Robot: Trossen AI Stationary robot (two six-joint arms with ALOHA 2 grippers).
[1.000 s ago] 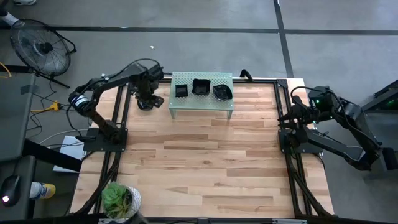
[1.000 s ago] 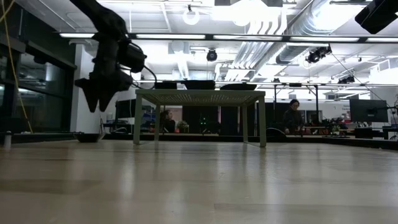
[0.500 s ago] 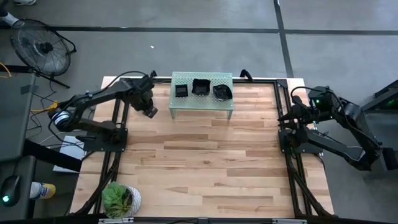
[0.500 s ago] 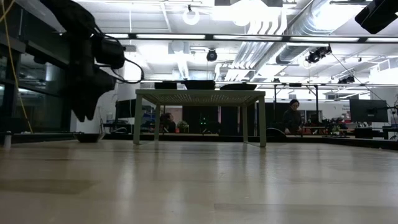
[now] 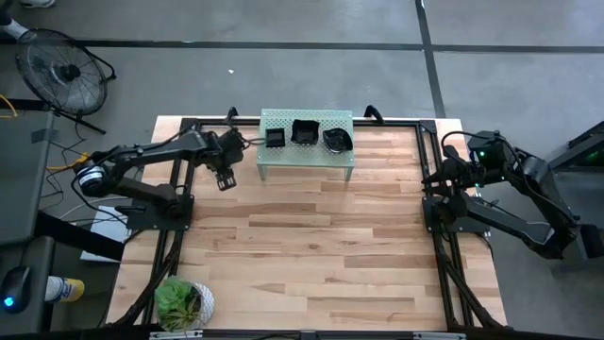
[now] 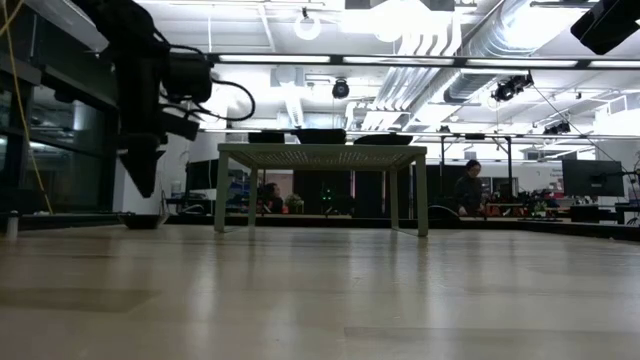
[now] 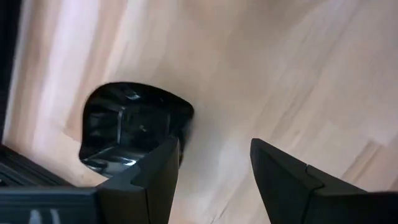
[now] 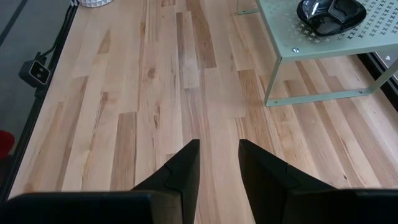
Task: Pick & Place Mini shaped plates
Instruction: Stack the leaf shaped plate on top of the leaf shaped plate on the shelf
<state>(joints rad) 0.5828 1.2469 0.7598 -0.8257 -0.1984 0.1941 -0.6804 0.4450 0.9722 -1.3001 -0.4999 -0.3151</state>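
High view, three unlabelled plates (image 5: pixel 304 133), shelf (image 5: pixel 307 159)

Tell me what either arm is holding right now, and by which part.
Nothing. The left gripper stands open above a glossy black dish; the right gripper is open and empty.

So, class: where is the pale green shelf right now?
In the high view, the pale green shelf stands at the table's far edge, near the middle, with three black plates on top; the left gripper hovers just to its left.

Grey floor (image 5: pixel 283 80), fan (image 5: pixel 61 71), bright ceiling lights (image 6: pixel 400 20).
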